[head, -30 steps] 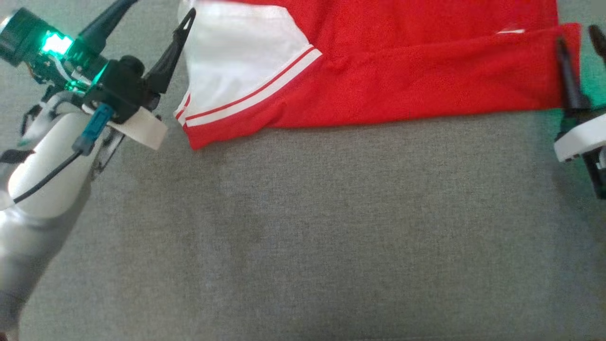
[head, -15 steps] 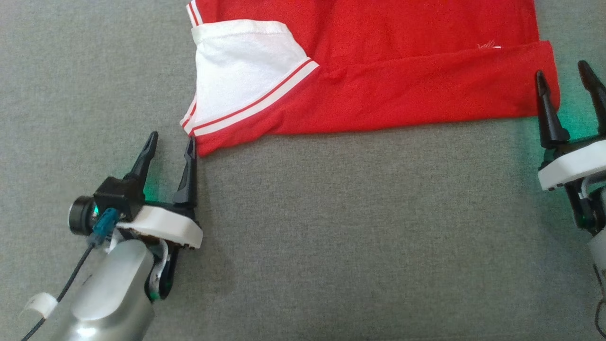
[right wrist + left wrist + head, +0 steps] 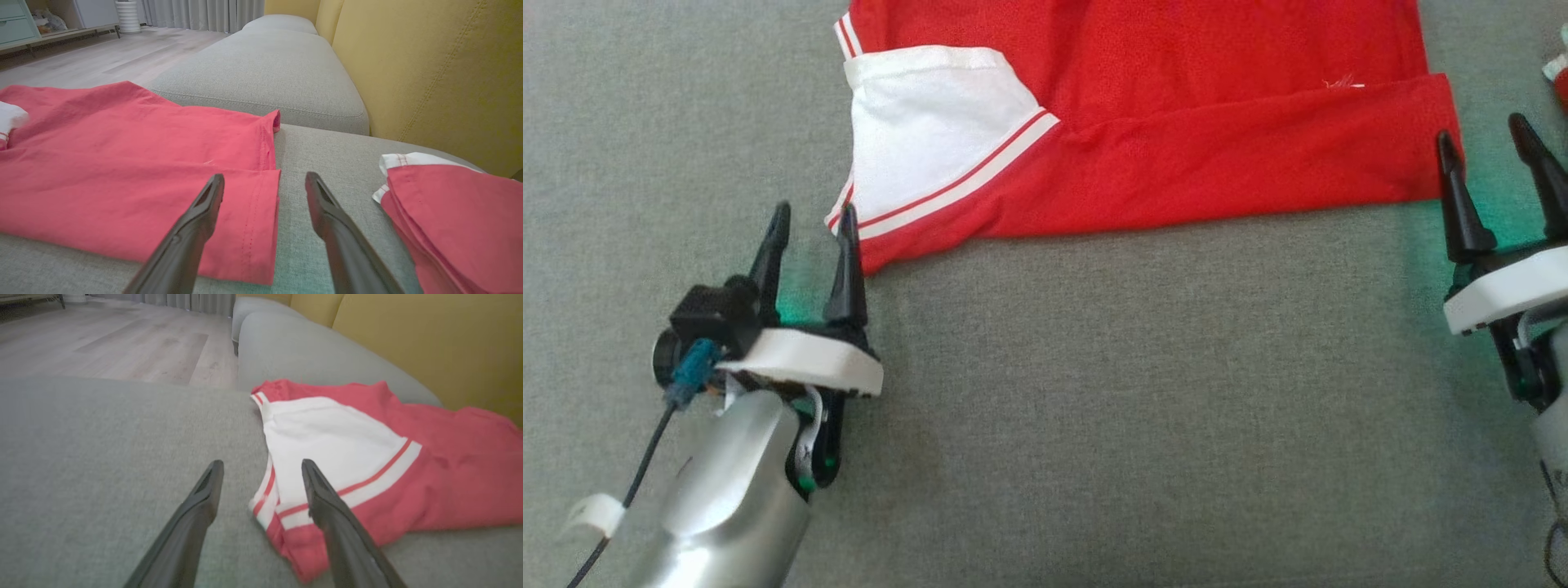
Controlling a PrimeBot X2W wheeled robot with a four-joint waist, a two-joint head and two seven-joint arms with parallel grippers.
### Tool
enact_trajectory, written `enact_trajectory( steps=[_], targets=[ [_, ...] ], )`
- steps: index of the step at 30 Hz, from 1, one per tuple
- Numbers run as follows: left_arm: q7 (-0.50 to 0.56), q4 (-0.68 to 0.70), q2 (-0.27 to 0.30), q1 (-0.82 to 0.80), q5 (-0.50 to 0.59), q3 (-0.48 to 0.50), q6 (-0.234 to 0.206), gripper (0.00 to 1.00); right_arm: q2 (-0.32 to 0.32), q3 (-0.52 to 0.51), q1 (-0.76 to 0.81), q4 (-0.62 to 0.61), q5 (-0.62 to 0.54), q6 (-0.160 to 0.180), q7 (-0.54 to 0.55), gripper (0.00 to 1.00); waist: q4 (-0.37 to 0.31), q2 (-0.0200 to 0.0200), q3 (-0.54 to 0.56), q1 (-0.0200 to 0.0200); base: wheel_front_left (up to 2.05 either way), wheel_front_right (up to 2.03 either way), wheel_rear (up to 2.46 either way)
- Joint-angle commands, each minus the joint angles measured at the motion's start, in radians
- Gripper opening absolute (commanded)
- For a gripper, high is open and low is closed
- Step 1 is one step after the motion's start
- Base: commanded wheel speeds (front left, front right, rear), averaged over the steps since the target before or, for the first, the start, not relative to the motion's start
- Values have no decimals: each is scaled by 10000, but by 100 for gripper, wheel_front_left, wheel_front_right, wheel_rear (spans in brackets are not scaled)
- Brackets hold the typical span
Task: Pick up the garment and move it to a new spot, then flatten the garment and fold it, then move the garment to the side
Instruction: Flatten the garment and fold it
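A red jersey (image 3: 1176,122) with a white sleeve (image 3: 923,122) lies spread on the grey sofa seat cushion (image 3: 1094,408), at the far side of the head view. Its near long edge is folded over the body, making a crease that runs from the sleeve to the hem. The sleeve cuff has red and white stripes and points toward the left arm.

The left end effector (image 3: 815,210) rests low at the cuff corner with its two dark fingers spread and nothing between them. In the left wrist view, the left end effector (image 3: 262,463) has one finger crossing the striped cuff and the other over bare cushion. Whether it touches the fabric cannot be told.

The right end effector (image 3: 1481,131) is also open and empty at the hem end of the jersey. In the right wrist view, the right end effector (image 3: 264,176) has one finger over the hem corner and the other over the cushion.

A second folded red garment (image 3: 449,204) lies just beyond, apart from the jersey. The yellow backrest (image 3: 429,61) rises behind it.
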State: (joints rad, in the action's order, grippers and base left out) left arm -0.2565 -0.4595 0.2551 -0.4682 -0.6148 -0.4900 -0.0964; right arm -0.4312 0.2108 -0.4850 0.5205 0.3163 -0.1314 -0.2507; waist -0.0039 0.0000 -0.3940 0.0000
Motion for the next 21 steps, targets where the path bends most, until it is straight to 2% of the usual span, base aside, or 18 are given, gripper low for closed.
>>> enact_trajectory(
  steps=[1,6,12,14,15,16,17,21],
  targets=[
    [-50,414,198,-12,113,511,-62,100,-118,92,181,-205,-62,7,-110,100,-10,0,19,0,0,0,0],
    [173,529,113,471,212,320,88,100,-36,144,198,-158,-43,7,-110,100,-88,0,85,0,0,0,0],
    [1035,-113,83,439,208,121,-278,100,39,223,117,-143,-11,7,-110,100,-159,0,-49,0,0,0,0],
    [1134,-193,62,377,212,16,-183,100,30,243,101,-99,7,7,-110,100,-165,0,-92,0,0,0,0],
    [1185,-210,38,366,177,-37,-89,93,20,242,100,-59,23,7,-110,100,-161,0,-106,0,0,0,0],
    [1216,-216,25,356,158,-92,7,33,12,239,102,-4,50,7,-110,100,-155,0,-113,0,0,0,0],
    [1240,-223,23,351,143,-141,92,0,11,239,107,78,93,7,-110,100,-147,0,-114,0,0,0,0],
    [1024,-124,99,348,199,-220,253,0,106,200,129,650,439,7,-110,100,-62,0,-60,0,0,0,0]
  ],
)
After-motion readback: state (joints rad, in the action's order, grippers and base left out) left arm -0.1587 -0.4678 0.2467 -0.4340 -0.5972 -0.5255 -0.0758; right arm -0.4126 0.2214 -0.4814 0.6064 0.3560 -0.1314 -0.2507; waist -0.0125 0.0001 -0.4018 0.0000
